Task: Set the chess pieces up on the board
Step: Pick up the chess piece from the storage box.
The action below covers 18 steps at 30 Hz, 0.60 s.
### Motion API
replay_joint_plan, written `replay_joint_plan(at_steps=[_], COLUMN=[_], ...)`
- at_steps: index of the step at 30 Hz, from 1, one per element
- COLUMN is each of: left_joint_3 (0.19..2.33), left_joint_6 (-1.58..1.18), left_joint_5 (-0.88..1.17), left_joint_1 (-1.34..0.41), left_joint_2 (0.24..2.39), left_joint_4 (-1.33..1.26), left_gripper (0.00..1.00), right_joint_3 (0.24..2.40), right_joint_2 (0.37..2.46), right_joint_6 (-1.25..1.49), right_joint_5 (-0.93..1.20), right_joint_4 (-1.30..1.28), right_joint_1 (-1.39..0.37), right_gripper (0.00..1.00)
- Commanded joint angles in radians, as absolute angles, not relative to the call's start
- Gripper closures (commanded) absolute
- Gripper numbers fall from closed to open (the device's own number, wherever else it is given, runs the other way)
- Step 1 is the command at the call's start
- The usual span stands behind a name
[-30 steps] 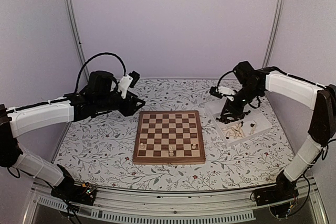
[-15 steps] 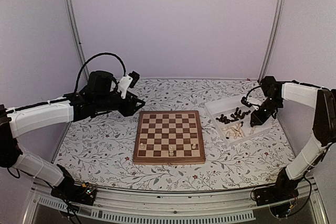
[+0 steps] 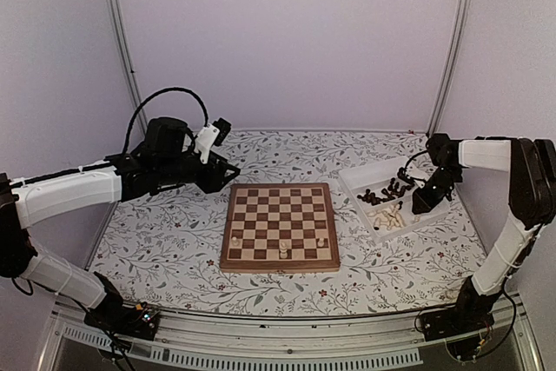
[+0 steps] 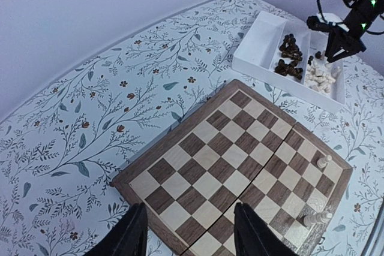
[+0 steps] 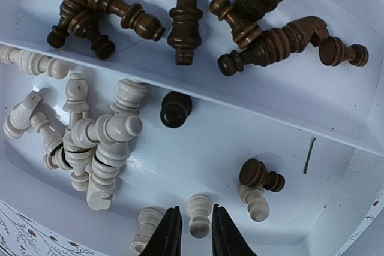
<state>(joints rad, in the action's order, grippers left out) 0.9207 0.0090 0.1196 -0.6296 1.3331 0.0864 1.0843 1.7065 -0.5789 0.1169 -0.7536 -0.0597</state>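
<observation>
The board (image 3: 280, 225) lies mid-table with three cream chess pieces (image 3: 283, 249) along its near rows; it also shows in the left wrist view (image 4: 240, 166). The other pieces lie in a white tray (image 3: 434, 212): dark ones (image 5: 186, 10) in the middle compartment, cream ones (image 5: 96, 142) in the near one. My right gripper (image 3: 421, 203) is down in the tray. Its jaws (image 5: 196, 238) stand narrowly open on either side of a lying cream pawn (image 5: 198, 214), with slim gaps. My left gripper (image 3: 228, 173) hovers open and empty (image 4: 189, 238) above the board's far left corner.
The tray's divider wall (image 5: 180, 73) runs between the two piles. A dark pawn (image 5: 176, 109) and a dark and cream pair (image 5: 258, 187) lie close to the right jaws. The floral tablecloth (image 3: 165, 241) covers the table; cage walls stand on three sides.
My right arm has swung from over the tray's left part to its right end and dropped low into the near compartment. The left arm has not moved.
</observation>
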Motion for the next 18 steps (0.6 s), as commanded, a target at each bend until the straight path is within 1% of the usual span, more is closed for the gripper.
replay_joint_plan(at_steps=[1, 16, 18], left_joint_3=[0.922, 0.929, 0.932], left_joint_6=[0.004, 0.006, 0.006], left_joint_5=[0.125, 0.134, 0.136], left_joint_1=[-0.618, -0.619, -0.618], left_joint_2=[1.311, 1.322, 1.324], left_joint_4=[0.087, 0.098, 0.100], left_gripper=[0.49, 0.49, 0.49], right_joint_3=[1.075, 1.047, 1.042], right_joint_2=[1.725, 1.731, 1.717], right_joint_6=[-0.566, -0.558, -0.556], right_joint_5=[0.104, 0.086, 0.079], right_joint_4=[-0.731, -0.749, -0.750], right_joint_1=[-0.055, -0.051, -0.051], right_gripper=[0.79, 0.77, 0.80])
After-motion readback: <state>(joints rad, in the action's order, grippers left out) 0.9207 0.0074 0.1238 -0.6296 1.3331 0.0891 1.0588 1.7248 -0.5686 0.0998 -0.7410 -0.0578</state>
